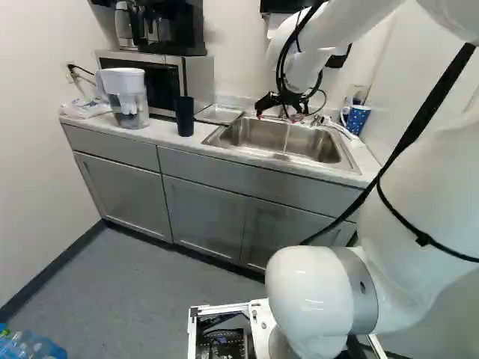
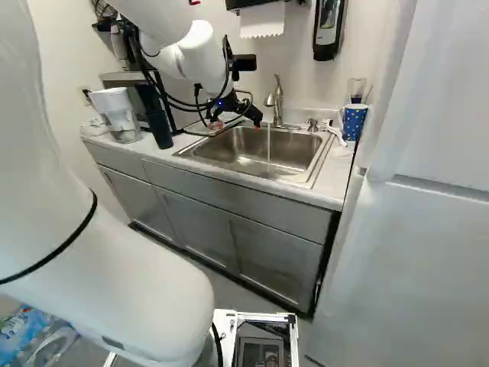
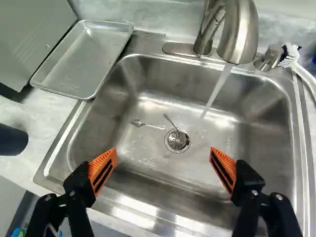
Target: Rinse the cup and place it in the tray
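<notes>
Status of the claw [image 3: 163,154]: you have its orange pads [image 3: 102,170] wide apart, with no object between them, above the sink [image 3: 148,170]. Neither the sink nor the tray [image 3: 89,59] shows a cup. Two candidates stand on the tabletop [image 3: 44,128]: the dark tumbler [image 1: 185,116] left of the sink, near the tray, and the blue patterned cup [image 2: 354,121] at the far right. The views do not settle which is meant; your first hazard is picking the wrong one.

The water stream [image 3: 216,91] runs from the faucet [image 3: 238,32], so delay in fetching a cup wastes water. The tumbler is tall; an off-centre approach could tip it. Something clear shows in or behind the blue cup, and a grasp there could drag or topple it; the brush [image 3: 302,68] at the sink's right far corner could also be knocked.

At the rinse, lifting too high would likely strike the faucet, and a wet wall may slip in your pads. A cup dropped would land by the spoon [image 3: 149,125] and the second utensil [image 3: 171,121], whose end lies at the drain [image 3: 177,140].

The tray lies close beside the microwave [image 1: 161,77]; your wrist may hit it if you set down too far left.
</notes>
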Controlling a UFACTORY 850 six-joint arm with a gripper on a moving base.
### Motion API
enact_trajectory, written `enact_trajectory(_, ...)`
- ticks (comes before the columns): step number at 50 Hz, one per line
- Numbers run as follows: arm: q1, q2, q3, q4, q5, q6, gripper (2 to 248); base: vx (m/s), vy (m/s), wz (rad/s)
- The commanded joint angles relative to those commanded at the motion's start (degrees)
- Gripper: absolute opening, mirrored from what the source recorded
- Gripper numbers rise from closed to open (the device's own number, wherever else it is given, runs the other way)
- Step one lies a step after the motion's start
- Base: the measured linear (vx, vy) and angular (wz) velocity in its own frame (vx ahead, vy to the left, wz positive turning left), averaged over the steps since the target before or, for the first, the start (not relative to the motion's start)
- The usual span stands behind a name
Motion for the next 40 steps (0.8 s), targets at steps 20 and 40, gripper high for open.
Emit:
enact_trajectory(20,2.4,-0.2,-2.5,0.0,0.4,0.0,247,0.000,0.000,0.000)
enact_trajectory(40,5.5,-2.2,-7.1,0.0,0.4,0.0,247,0.000,0.000,0.000)
